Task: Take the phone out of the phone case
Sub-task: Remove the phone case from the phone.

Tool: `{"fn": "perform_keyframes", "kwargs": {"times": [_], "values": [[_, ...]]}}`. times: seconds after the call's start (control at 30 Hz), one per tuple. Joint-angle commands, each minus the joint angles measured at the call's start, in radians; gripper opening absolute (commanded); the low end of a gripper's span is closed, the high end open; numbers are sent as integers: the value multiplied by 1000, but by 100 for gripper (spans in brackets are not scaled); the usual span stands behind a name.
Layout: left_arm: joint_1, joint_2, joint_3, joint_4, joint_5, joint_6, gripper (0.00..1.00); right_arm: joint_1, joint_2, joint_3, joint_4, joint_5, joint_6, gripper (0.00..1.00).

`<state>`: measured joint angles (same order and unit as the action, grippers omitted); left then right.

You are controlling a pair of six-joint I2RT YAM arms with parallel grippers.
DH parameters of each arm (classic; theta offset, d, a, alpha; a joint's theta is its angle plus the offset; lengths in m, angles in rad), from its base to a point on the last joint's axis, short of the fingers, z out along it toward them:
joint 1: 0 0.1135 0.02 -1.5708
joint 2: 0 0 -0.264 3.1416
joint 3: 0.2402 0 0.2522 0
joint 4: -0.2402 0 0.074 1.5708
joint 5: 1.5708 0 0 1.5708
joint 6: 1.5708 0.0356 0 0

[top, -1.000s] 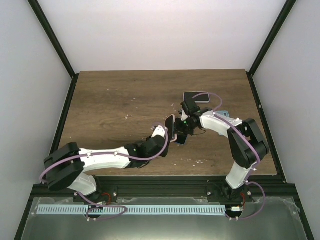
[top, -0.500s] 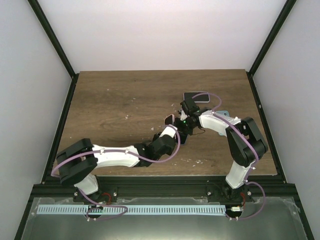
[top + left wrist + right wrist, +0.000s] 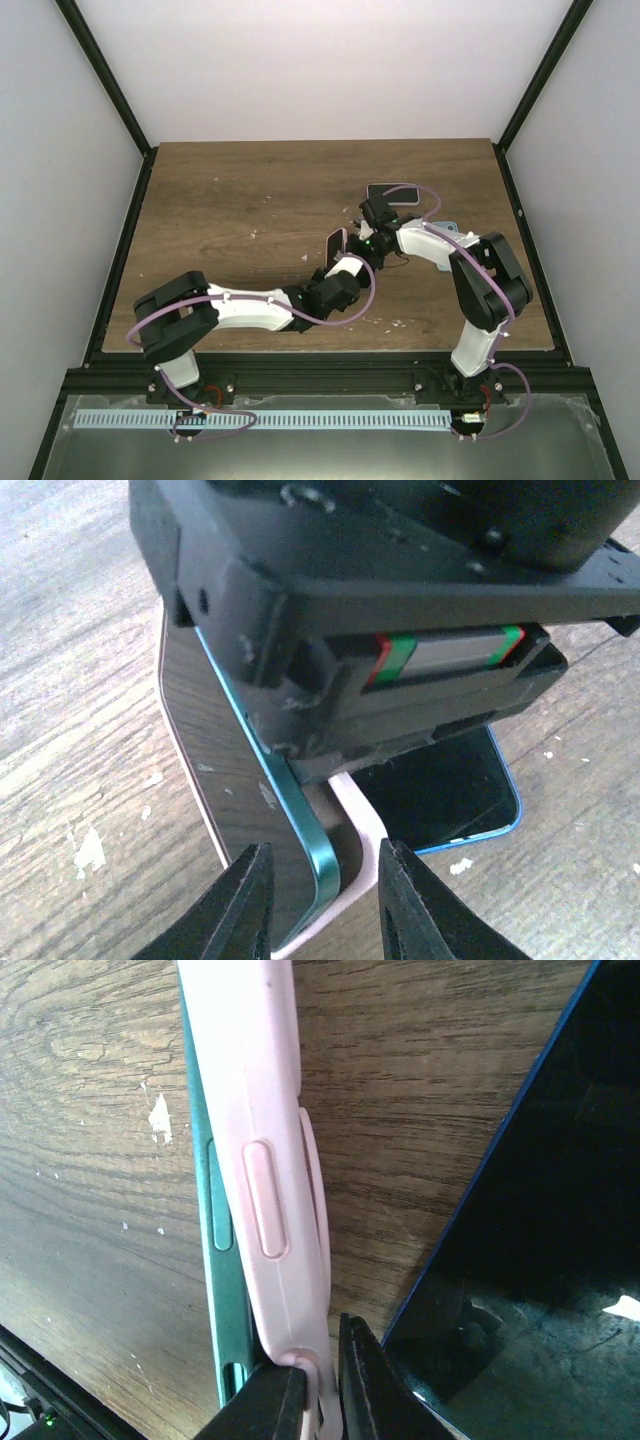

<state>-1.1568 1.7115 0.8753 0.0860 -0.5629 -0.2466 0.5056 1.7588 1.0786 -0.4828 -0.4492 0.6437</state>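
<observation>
The phone, teal-edged (image 3: 272, 790), sits in a pink case (image 3: 366, 828) and stands on its long edge on the table; in the top view it is at mid-table (image 3: 337, 243). My right gripper (image 3: 320, 1362) is shut on the pink case's rim (image 3: 262, 1150), and the teal phone edge (image 3: 216, 1240) shows beside the case. My left gripper (image 3: 325, 865) is open, with one finger on each side of the lower corner of phone and case, touching neither. In the top view the left gripper (image 3: 346, 268) is just below the right gripper (image 3: 363, 240).
A dark phone with a blue rim (image 3: 450, 785) lies flat on the wood right beside the held case (image 3: 530, 1260). Another dark phone (image 3: 392, 193) lies farther back, and a light blue item (image 3: 446, 228) lies behind the right arm.
My left arm has swung right and its gripper has moved in under the phone's lower corner. The right gripper still holds the case at nearly the same spot.
</observation>
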Motion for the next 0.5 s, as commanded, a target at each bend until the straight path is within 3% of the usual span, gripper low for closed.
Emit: {"fn": "perform_keyframes", "kwargs": {"times": [0.0, 0.47], "values": [[-4, 40, 53, -35, -58, 30, 29, 4, 23, 39, -21, -26, -5, 1], [-5, 79, 69, -91, -139, 53, 25, -16, 25, 28, -17, -64, -20, 1]]}}
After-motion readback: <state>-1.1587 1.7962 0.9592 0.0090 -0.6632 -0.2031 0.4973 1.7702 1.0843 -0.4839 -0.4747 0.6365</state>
